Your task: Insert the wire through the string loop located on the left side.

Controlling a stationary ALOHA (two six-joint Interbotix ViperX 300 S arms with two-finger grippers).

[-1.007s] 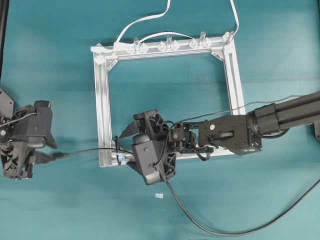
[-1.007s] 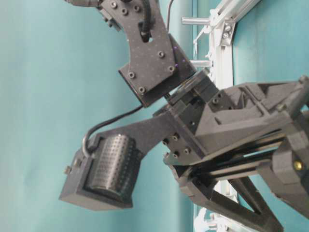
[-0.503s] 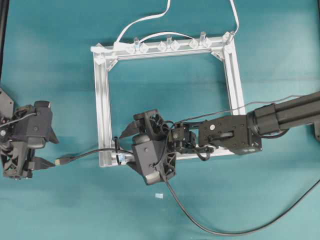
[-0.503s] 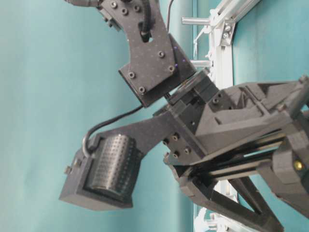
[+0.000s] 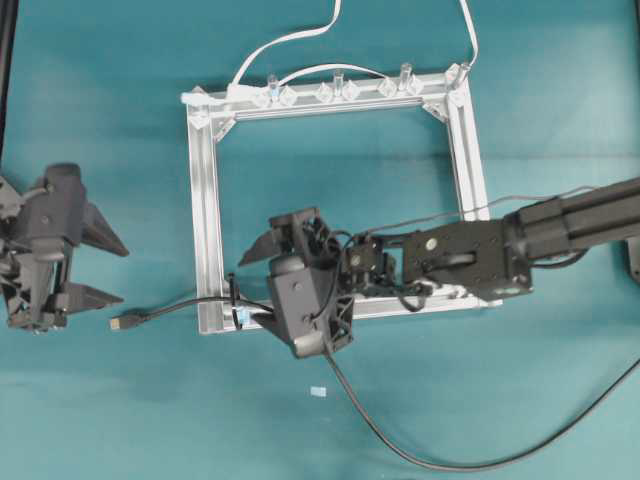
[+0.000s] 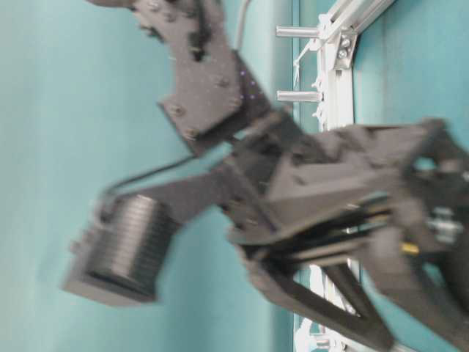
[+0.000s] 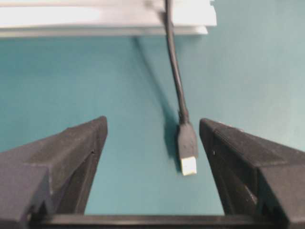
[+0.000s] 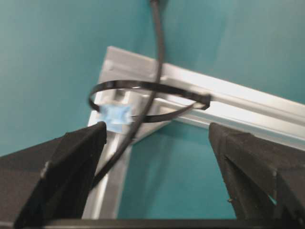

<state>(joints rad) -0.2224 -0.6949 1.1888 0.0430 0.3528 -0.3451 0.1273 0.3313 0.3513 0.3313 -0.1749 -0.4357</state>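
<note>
The black wire runs from under my right gripper, through the string loop at the silver frame's lower-left corner, and ends in a plug lying on the teal table. In the right wrist view the wire passes through the dark loop beside its blue mark. My left gripper is open, with the plug lying loose below its fingers. My right gripper hovers open over the corner, holding nothing.
White cables and clear clips line the frame's far rail. The wire's slack curves across the table at lower right. A small white scrap lies below the frame. The table-level view is blocked by a blurred arm.
My left gripper opened and let go of the plug, then pulled back up. The plug now lies on the table. My right arm shifted slightly.
</note>
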